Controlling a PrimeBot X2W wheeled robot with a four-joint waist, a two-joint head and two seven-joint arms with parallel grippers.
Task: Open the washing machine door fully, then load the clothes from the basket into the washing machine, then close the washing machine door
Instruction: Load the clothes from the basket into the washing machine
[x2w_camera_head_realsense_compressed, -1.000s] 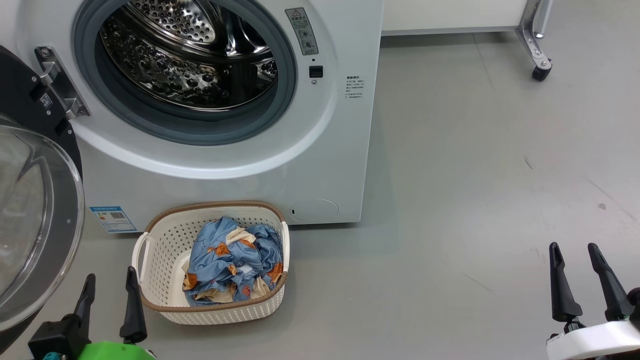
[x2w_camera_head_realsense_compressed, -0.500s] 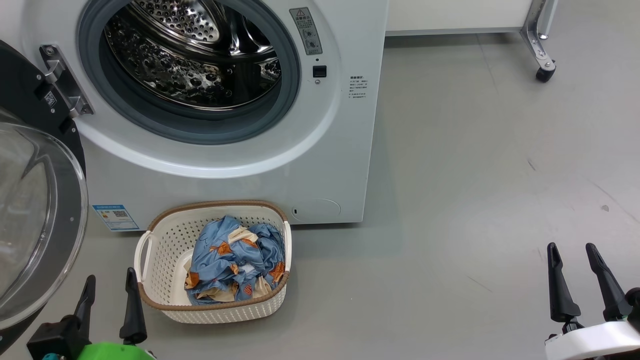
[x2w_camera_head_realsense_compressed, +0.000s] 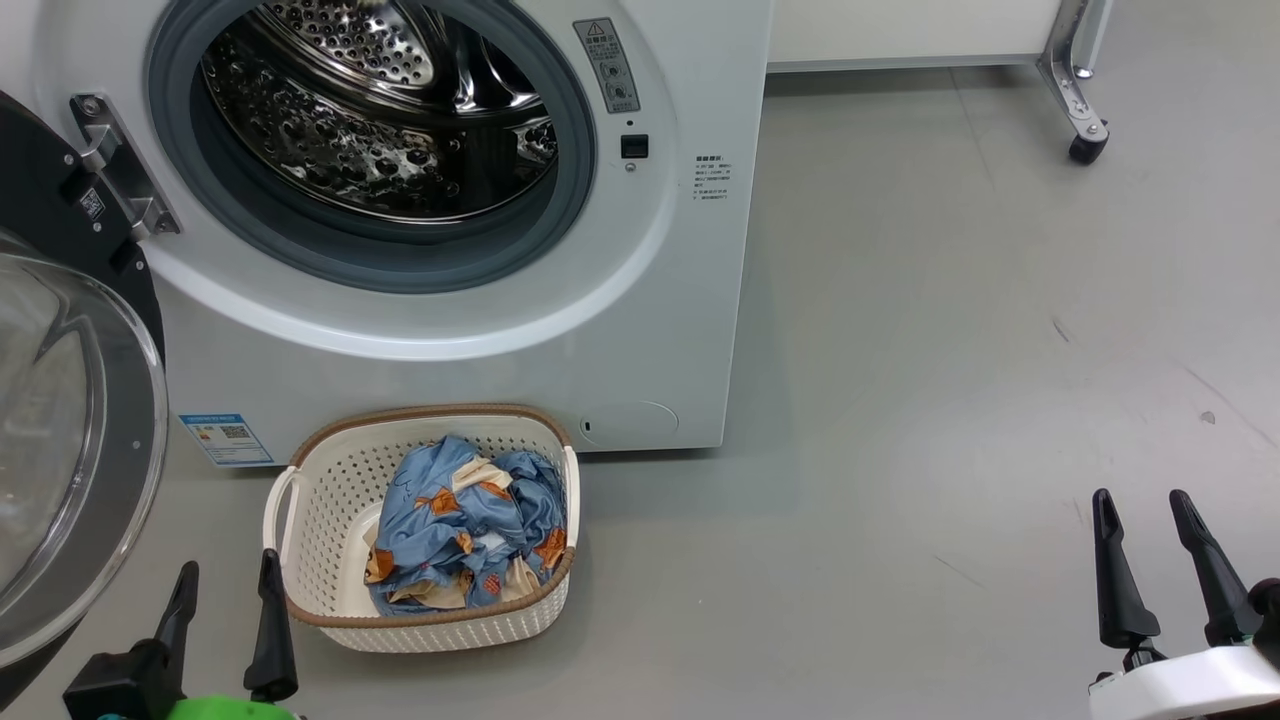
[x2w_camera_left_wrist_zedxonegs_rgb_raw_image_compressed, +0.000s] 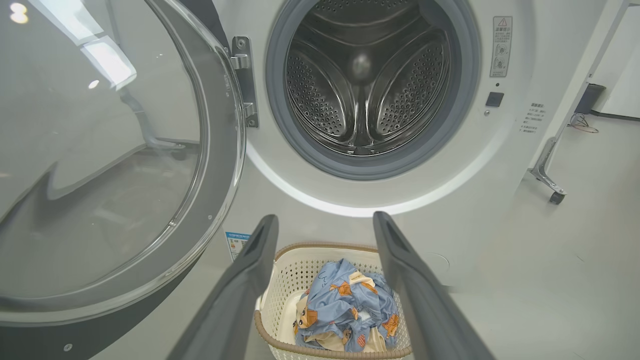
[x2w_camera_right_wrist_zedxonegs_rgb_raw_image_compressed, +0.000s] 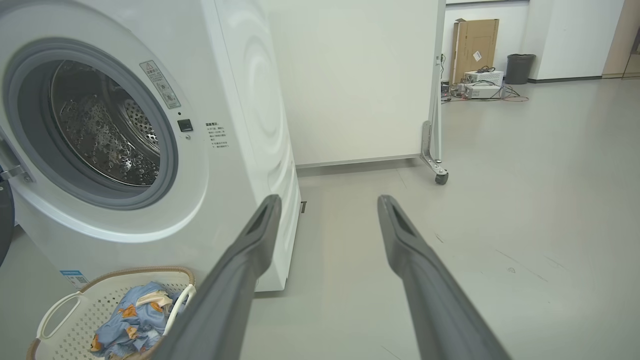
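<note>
While the washing machine door (x2w_camera_head_realsense_compressed: 60, 450) stands swung wide on its hinge at 9 o'clock of the washing machine (x2w_camera_head_realsense_compressed: 450, 330), the perforated steel drum (x2w_camera_head_realsense_compressed: 370, 110) is laid open to the head view, ringed by a grey gasket (x2w_camera_head_realsense_compressed: 400, 265). The basket (x2w_camera_head_realsense_compressed: 330, 500) is set on the grey floor (x2w_camera_head_realsense_compressed: 950, 350) just before the machine's front, at 6 o'clock of the drum mouth, and the clothes (x2w_camera_head_realsense_compressed: 460, 530) are bundled inside it, heaped toward its 3 o'clock side. A blue label sticker (x2w_camera_head_realsense_compressed: 226, 437) is seen on the machine's front at 10 o'clock of the basket. The left tool (x2w_camera_head_realsense_compressed: 229, 565) is held at 7 o'clock of the head view, close by the basket's 9 o'clock handle; whether it touches cannot be told. Its fingers (x2w_camera_left_wrist_zedxonegs_rgb_raw_image_compressed: 240, 300) are spread, nothing is pinched, and in the left wrist view the basket and clothes are framed between them. The right tool (x2w_camera_head_realsense_compressed: 1141, 500) is held at 5 o'clock, over bare floor and well apart from basket and machine, its fingers likewise spread with nothing gripped. A wheeled metal leg (x2w_camera_head_realsense_compressed: 1075, 90) is seen at 1 o'clock.
</note>
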